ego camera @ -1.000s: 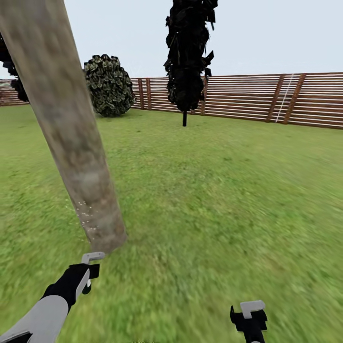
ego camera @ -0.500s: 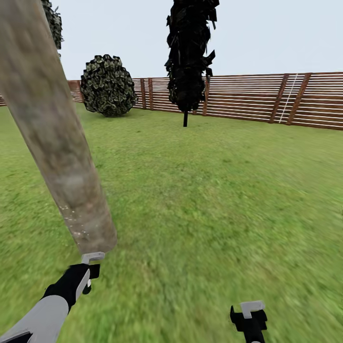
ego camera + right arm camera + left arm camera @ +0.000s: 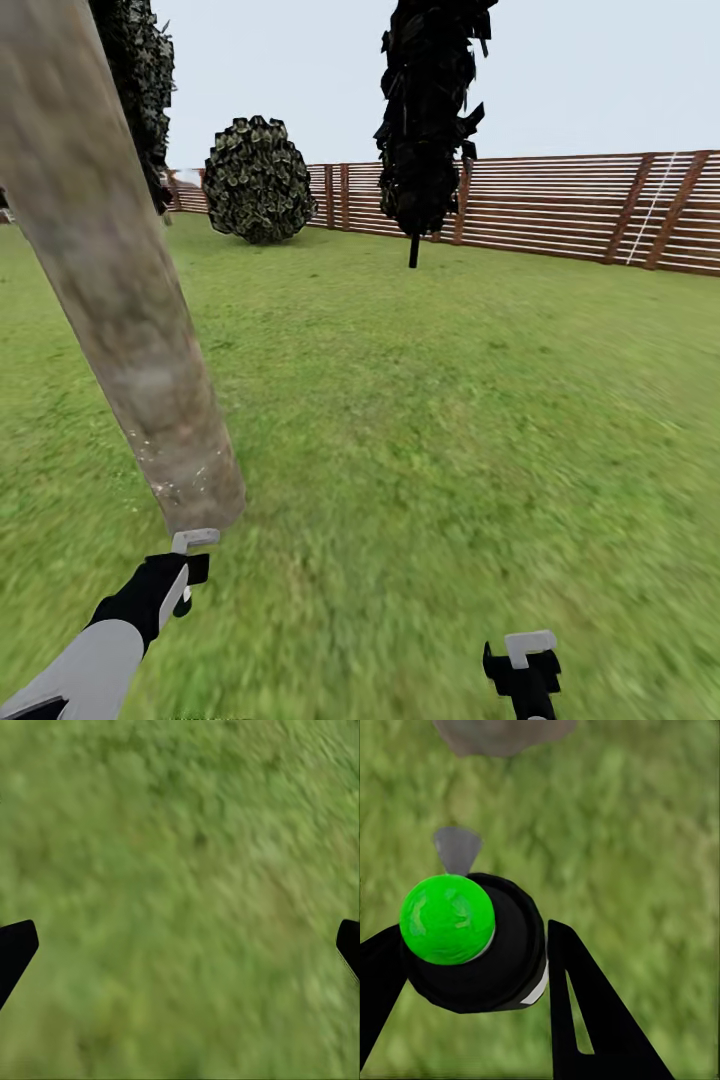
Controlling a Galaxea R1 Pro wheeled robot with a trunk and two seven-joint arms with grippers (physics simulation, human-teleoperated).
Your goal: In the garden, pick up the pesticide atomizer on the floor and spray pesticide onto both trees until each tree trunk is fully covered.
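My view has swung left around the mottled pale tree trunk (image 3: 120,300) — my left claw (image 3: 472,967) clamps the black green-capped atomizer (image 3: 472,945) beside its base, my right claw (image 3: 522,655) wide and empty — so I reckon another side needs spraying.

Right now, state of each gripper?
Left gripper: closed on the pesticide atomizer, close to the tree trunk.
Right gripper: open, empty, over the grass.
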